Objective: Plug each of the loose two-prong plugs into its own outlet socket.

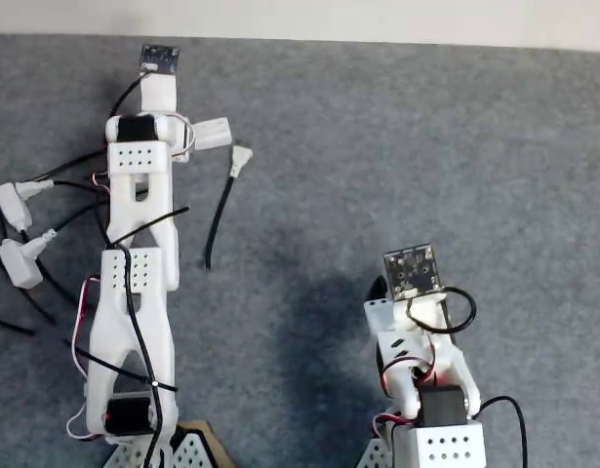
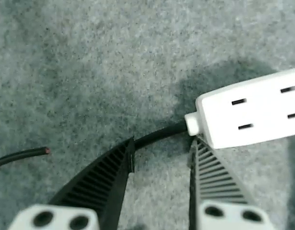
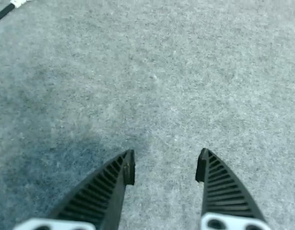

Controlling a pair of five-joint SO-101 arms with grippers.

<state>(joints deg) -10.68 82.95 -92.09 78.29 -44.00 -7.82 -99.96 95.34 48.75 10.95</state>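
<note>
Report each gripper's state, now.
Left gripper: open, empty, by the black cord of the white plastic outlet block.
Right gripper: open, empty, over grey carpet.

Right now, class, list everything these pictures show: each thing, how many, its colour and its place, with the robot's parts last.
outlet block: one, white, just ahead of the left gripper, on a black cord.
small plug: one, white, beside the outlet block, black cord trailing back toward the arms.
cord-end blocks: two, white, at the left edge on black cords; plug or socket, cannot tell.
carpet: one, grey, under everything.
left gripper: one, black fingers, open, at the outlet block's cord.
right gripper: one, black fingers, open, over bare carpet.
</note>
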